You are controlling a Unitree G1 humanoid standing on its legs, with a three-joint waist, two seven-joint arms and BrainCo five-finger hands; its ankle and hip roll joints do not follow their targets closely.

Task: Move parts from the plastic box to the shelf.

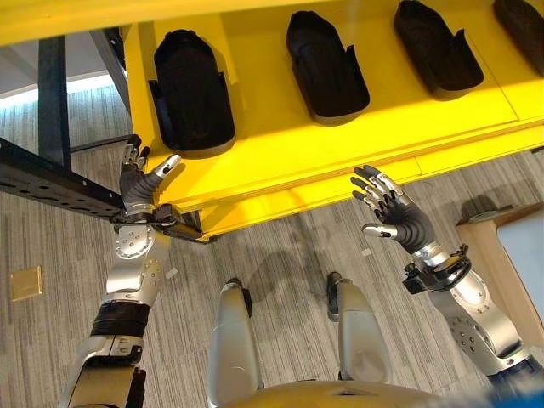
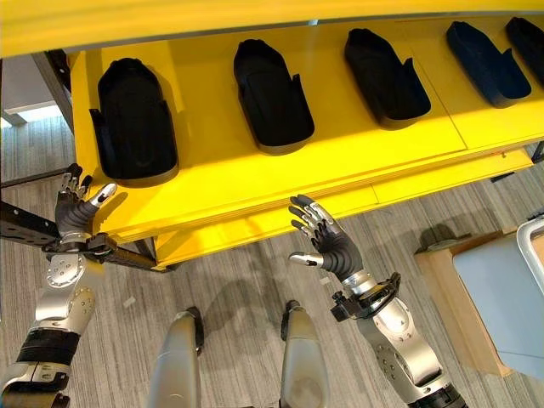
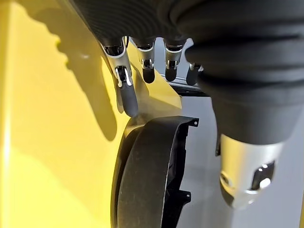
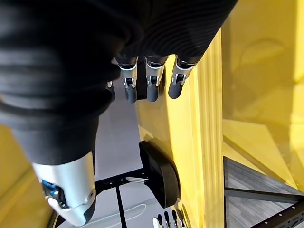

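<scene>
Black moulded plastic parts point(image 1: 193, 92) lie in a row on the yellow shelf point(image 1: 280, 153). Just below the leftmost part, the left hand point(image 1: 143, 183) hovers with relaxed fingers, empty. By the shelf's front edge, the right hand point(image 1: 393, 212) spreads wide, empty.

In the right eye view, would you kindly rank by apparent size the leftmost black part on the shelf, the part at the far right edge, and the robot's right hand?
1. Leftmost black part, clearly largest.
2. Right hand.
3. Far-right part, cut off by the picture's edge, so its rank below the hand is unsure.
</scene>
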